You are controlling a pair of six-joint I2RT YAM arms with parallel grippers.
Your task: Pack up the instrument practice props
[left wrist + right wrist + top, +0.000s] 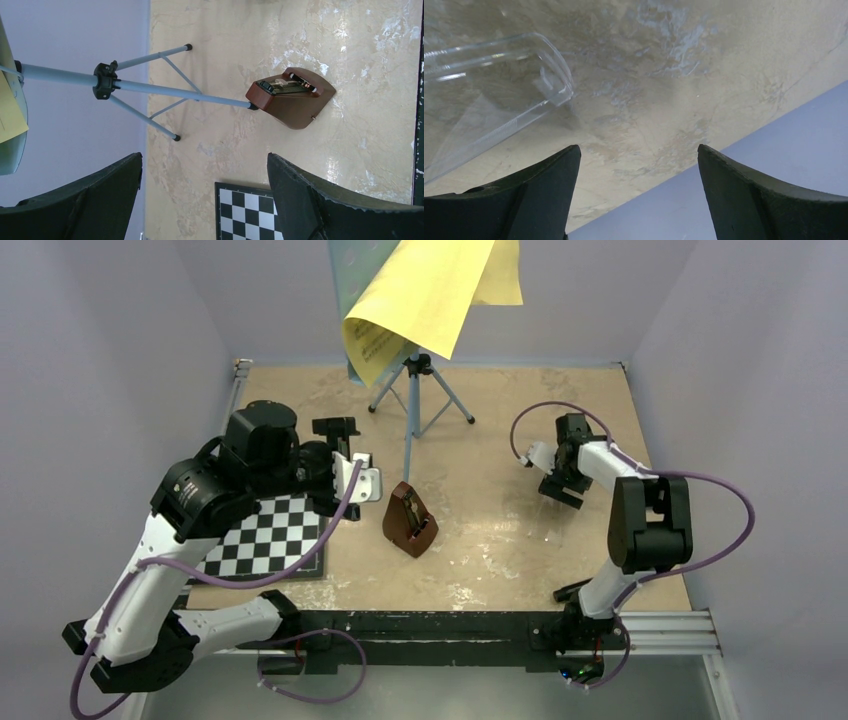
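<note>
Status: nothing was packed yet. The metronome (410,521) stood mid-frame in the top view on the table (500,420), right at the foot of one leg of the music stand (415,390). From the left wrist view I couldn't tell if they were touching or just beside each other. The yellow sheets (425,295) hung over the stand's desk at top centre. The chessboard (265,537) sat lower left, not ours.

Left gripper (204,156): jaws spread wide and empty, above the board's upper right corner, facing the metronome. Right gripper (638,147): jaws also spread and empty, right of centre, near a clear container (489,95) at the upper left of its wrist view.

My read is that this was the approach for the first pick, with the right arm moving low beside the clear container. The metronome would call for straddling the tapered body low, on its flat faces, without nudging the stand leg. The clear container was probably the drop target, unconfirmed.
</note>
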